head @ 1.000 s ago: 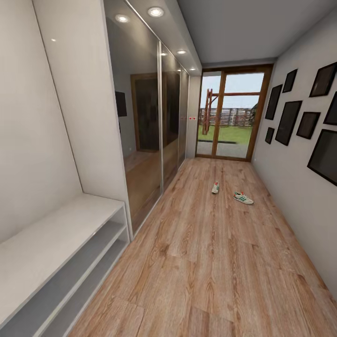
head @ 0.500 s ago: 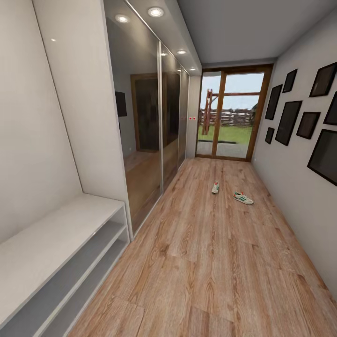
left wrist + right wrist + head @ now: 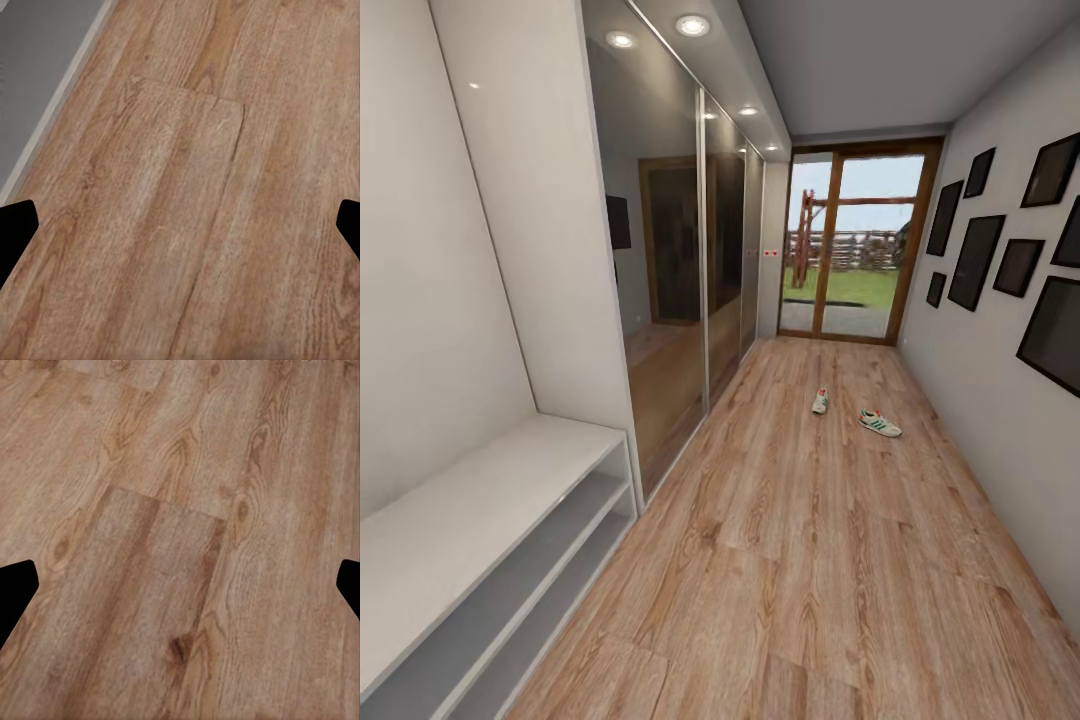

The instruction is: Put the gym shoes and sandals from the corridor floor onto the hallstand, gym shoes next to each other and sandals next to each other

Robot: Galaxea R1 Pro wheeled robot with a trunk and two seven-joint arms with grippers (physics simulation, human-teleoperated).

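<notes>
Corridor scene, approach step. Two gym shoes (image 3: 820,401) (image 3: 880,423) are lying apart on the corridor floor (image 3: 790,560), well down the hall; the hallstand (image 3: 480,540) is standing near, at left. Left gripper (image 3: 180,225) and right gripper (image 3: 180,585) are hanging released, grasping nothing. Next move, by judgement: driving toward the shoes.

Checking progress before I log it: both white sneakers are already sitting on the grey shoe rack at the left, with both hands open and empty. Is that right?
Not quite. In the head view the two sneakers lie on the wooden floor far down the corridor, not on the shoe rack. The rest holds: the left hand and the right hand are open and empty.
</notes>
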